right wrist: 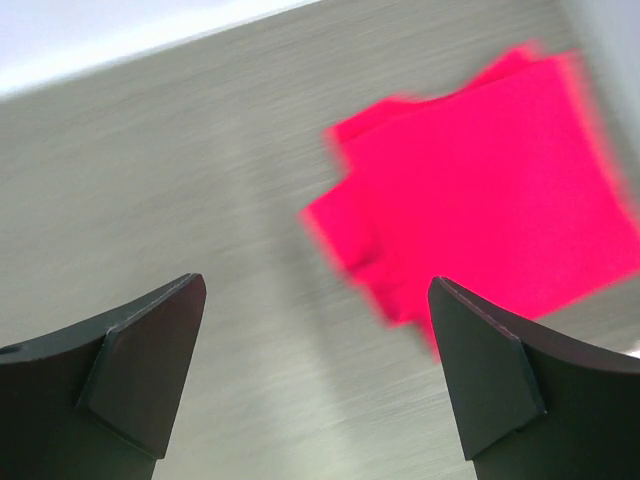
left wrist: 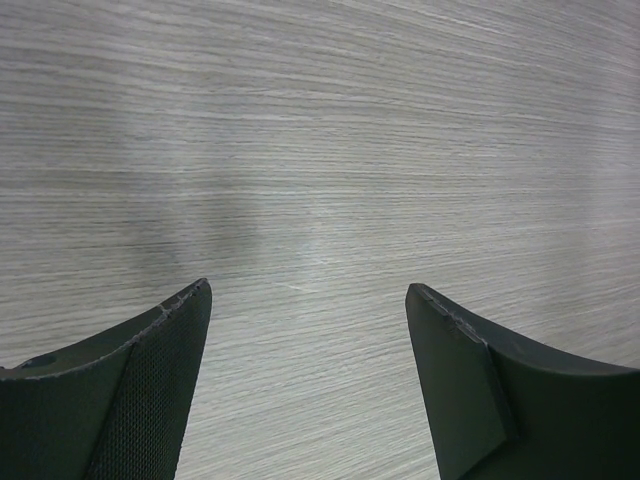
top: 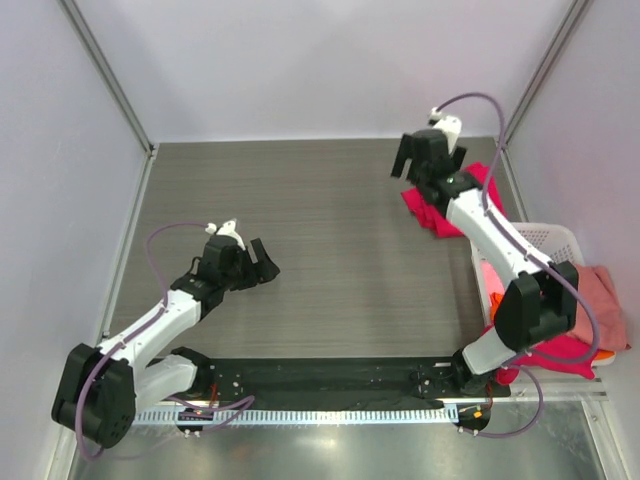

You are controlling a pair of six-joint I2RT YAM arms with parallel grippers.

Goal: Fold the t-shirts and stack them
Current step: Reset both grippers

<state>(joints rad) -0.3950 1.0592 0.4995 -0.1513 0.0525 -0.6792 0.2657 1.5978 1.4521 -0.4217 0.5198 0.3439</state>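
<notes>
The right claw (right wrist: 315,282) hangs released, jaws wide, above the far-right corner of the desk (top: 300,200), by the basket (top: 545,235). There the folded crimson t-shirt (right wrist: 500,190) lies flat, probably parked clear of the folding space. The left claw (left wrist: 308,288), equally released, hovers mid-desk, while a salmon-pink t-shirt (top: 605,300) waits, draped at the basket's near end.

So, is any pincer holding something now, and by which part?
Nothing is held. The left pincer and the right pincer are both open and empty; the folded crimson-red cloth t-shirt lies free.
</notes>
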